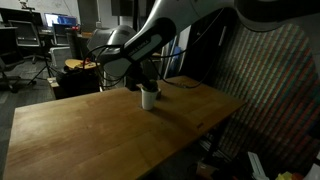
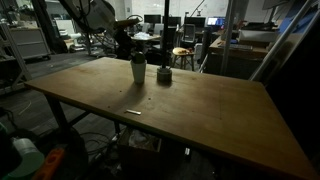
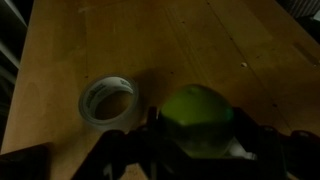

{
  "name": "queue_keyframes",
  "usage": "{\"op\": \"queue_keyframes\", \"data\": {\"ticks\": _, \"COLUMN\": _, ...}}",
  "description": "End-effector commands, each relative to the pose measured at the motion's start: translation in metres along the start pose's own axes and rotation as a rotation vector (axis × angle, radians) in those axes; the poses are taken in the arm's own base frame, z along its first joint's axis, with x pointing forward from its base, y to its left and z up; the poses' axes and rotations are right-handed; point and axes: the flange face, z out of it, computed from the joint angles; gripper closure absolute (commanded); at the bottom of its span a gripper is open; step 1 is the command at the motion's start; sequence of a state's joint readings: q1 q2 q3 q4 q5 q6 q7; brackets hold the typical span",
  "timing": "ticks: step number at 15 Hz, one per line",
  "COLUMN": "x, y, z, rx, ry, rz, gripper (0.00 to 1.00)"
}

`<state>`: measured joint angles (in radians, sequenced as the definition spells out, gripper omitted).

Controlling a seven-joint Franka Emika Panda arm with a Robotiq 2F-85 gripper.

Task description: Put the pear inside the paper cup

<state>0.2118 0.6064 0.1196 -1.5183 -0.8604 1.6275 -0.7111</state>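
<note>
My gripper (image 3: 200, 135) is shut on the pear (image 3: 198, 118), a yellow-green rounded fruit that fills the gap between the dark fingers in the wrist view. A roll of clear tape lies flat on the wooden table, just to the left of the pear in that view. In both exterior views the gripper (image 1: 146, 84) (image 2: 132, 52) hangs close above a white paper cup (image 1: 149, 98) (image 2: 138, 70). The pear is hidden by the gripper in both exterior views.
A small dark object (image 2: 163, 75) stands on the table (image 2: 200, 115) right beside the cup. A small white scrap (image 2: 133, 112) lies nearer the table's front edge. Chairs, desks and monitors stand beyond the table (image 1: 90, 130).
</note>
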Motion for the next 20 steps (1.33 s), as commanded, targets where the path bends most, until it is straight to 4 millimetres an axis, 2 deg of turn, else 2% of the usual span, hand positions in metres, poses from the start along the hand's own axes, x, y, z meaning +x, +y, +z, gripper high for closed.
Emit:
{"op": "queue_keyframes", "data": {"ticks": 1, "x": -0.011, "y": 0.018, "z": 0.0, "rx": 0.015, "ry": -0.008, "rz": 0.038, "gripper": 0.06}}
{"op": "queue_keyframes", "data": {"ticks": 3, "x": -0.022, "y": 0.021, "z": -0.002, "rx": 0.022, "ry": -0.007, "rz": 0.06, "gripper": 0.0}}
{"op": "queue_keyframes", "data": {"ticks": 9, "x": -0.067, "y": 0.013, "z": -0.03, "rx": 0.051, "ry": -0.006, "rz": 0.142, "gripper": 0.01}}
{"op": "queue_keyframes", "data": {"ticks": 15, "x": -0.13, "y": 0.002, "z": -0.058, "rx": 0.216, "ry": 0.242, "rz": 0.284, "gripper": 0.0}}
{"op": "queue_keyframes", "data": {"ticks": 16, "x": -0.106, "y": 0.011, "z": -0.05, "rx": 0.178, "ry": 0.171, "rz": 0.242, "gripper": 0.0}}
{"op": "queue_keyframes", "data": {"ticks": 18, "x": -0.125, "y": 0.009, "z": -0.055, "rx": 0.205, "ry": 0.217, "rz": 0.27, "gripper": 0.0}}
{"op": "queue_keyframes", "data": {"ticks": 20, "x": -0.129, "y": 0.008, "z": -0.056, "rx": 0.211, "ry": 0.224, "rz": 0.275, "gripper": 0.0}}
